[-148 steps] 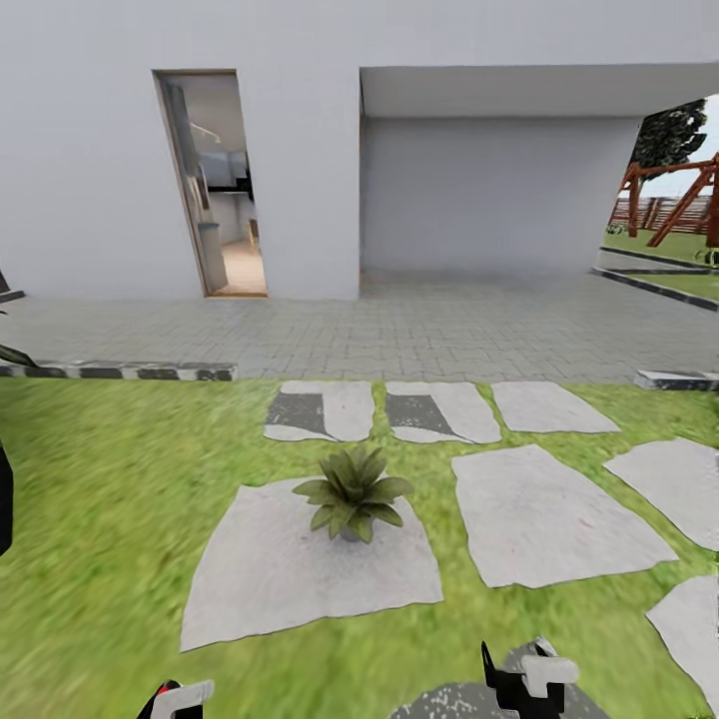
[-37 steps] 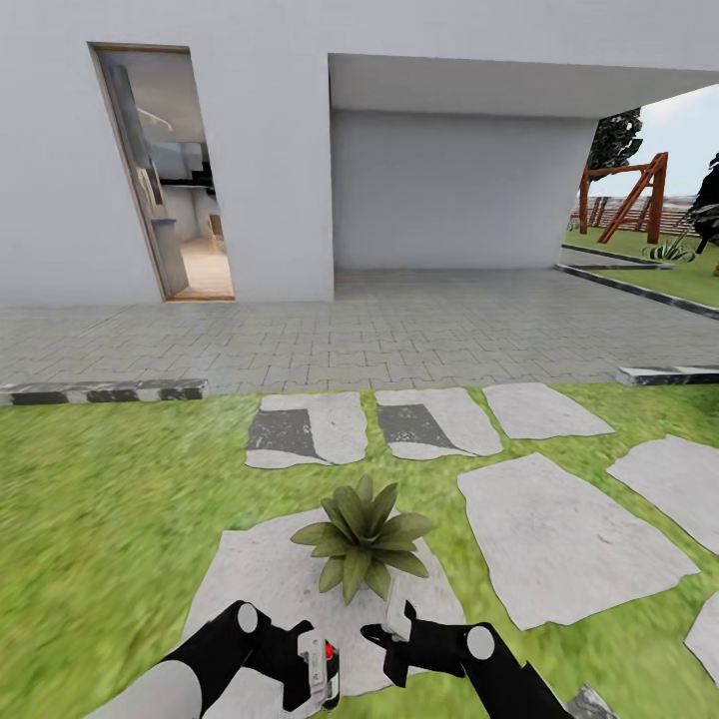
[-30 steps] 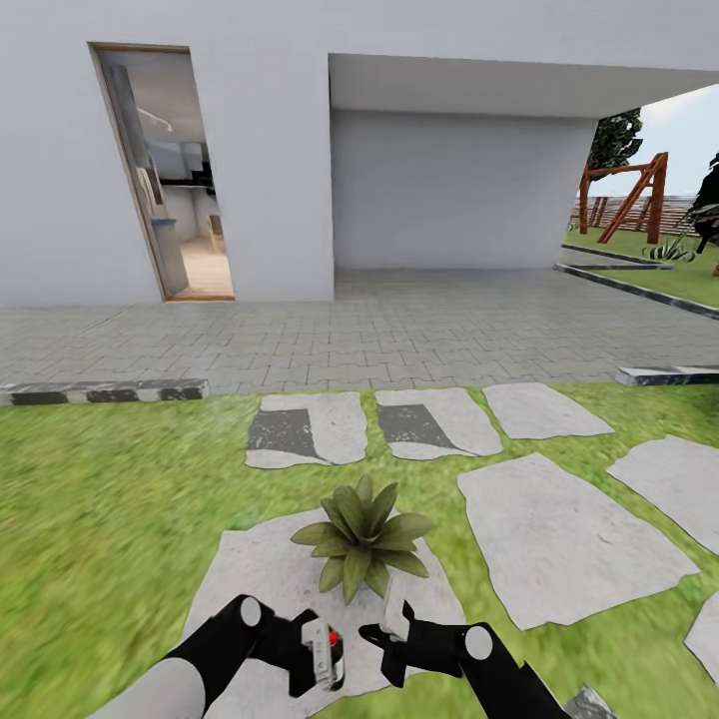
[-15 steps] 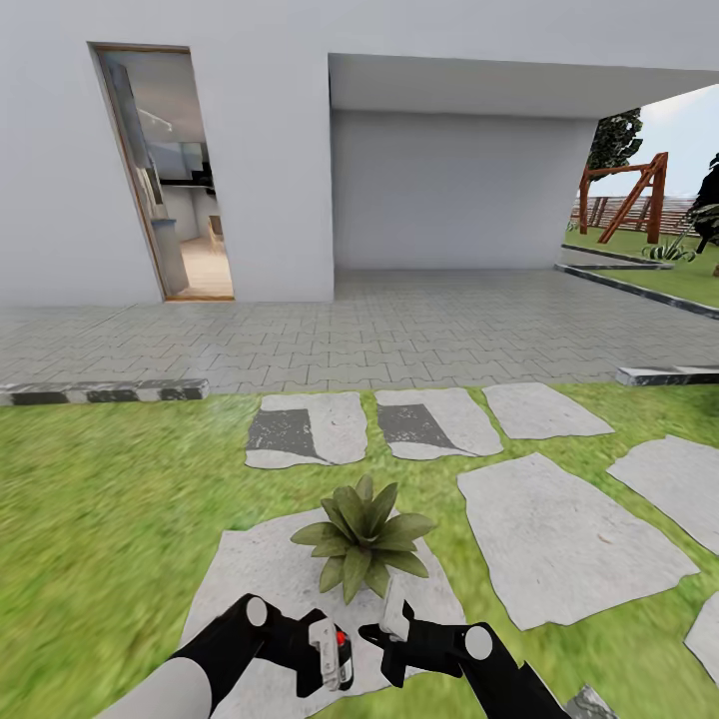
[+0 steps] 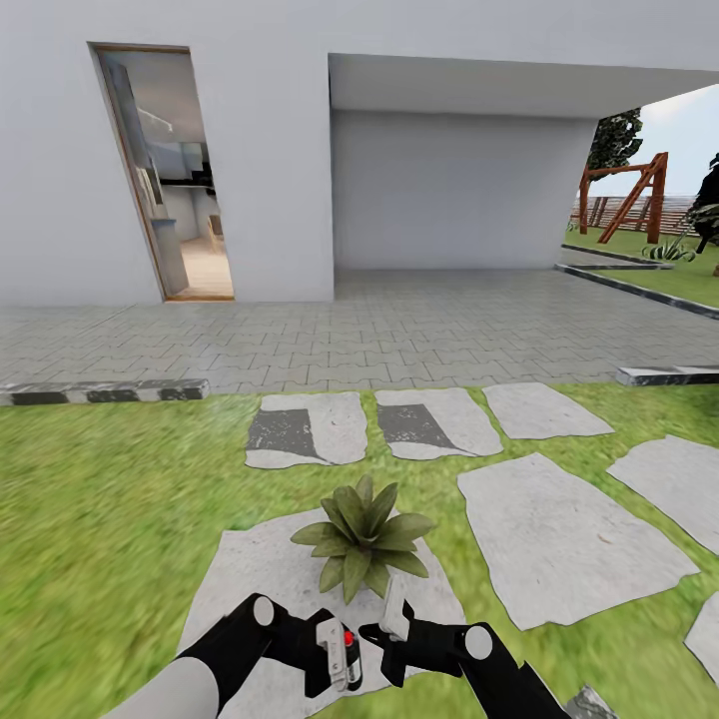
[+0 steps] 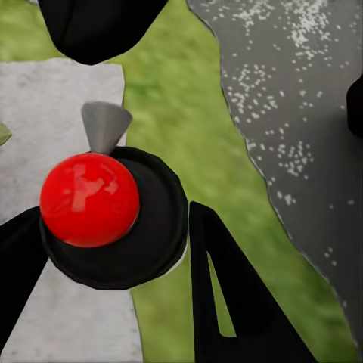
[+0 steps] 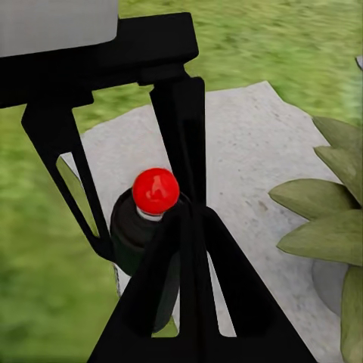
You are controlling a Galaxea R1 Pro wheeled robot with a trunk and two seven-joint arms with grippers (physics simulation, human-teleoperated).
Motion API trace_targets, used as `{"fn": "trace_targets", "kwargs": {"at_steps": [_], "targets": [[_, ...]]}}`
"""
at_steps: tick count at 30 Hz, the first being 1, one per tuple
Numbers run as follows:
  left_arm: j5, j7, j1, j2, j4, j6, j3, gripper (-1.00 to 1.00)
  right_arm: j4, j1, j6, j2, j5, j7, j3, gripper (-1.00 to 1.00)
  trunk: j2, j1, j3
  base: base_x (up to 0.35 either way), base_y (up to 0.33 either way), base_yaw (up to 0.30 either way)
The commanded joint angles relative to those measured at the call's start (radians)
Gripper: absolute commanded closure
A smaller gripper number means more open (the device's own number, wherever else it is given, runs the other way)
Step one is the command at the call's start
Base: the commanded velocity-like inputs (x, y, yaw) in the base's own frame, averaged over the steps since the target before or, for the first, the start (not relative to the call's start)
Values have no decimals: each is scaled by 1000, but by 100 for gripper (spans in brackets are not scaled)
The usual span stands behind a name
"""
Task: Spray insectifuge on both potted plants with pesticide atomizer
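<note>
My left pincer (image 5: 335, 664) grips the one atomizer (image 5: 348, 654), low centre of head frame; its red button (image 6: 89, 199) shows from the left wrist. One potted plant (image 5: 363, 535) sits on a stepping stone (image 5: 262, 579). Right pincer (image 5: 387, 639): can't tell.

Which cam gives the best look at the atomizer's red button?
Left wrist view: the red button is large and sharp, with the grey nozzle beside it. Right wrist shows it smaller, between gripper fingers. Head view shows a tiny red dot in the left gripper.

Only the potted plant (image 5: 363, 534) rises from the stepping stone (image 5: 255, 589); lawn (image 5: 100, 519) around lies open.
</note>
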Motion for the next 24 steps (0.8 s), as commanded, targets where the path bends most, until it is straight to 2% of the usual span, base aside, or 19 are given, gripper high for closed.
{"fn": "trace_targets", "kwargs": {"at_steps": [1,10,24], "targets": [[-7,-1,0,0,-2,-5,1,100,-1,0,-5,0,9,0,-1,100,0,0,-1,0,0,0],[10,-1,-1,-2,-2,-5,0,100,-1,0,-5,0,9,0,-1,100,0,0,-1,0,0,0],[11,-1,-2,-9,-2,-5,1,100,-1,0,-5,0,9,0,-1,100,0,0,-1,0,0,0]]}}
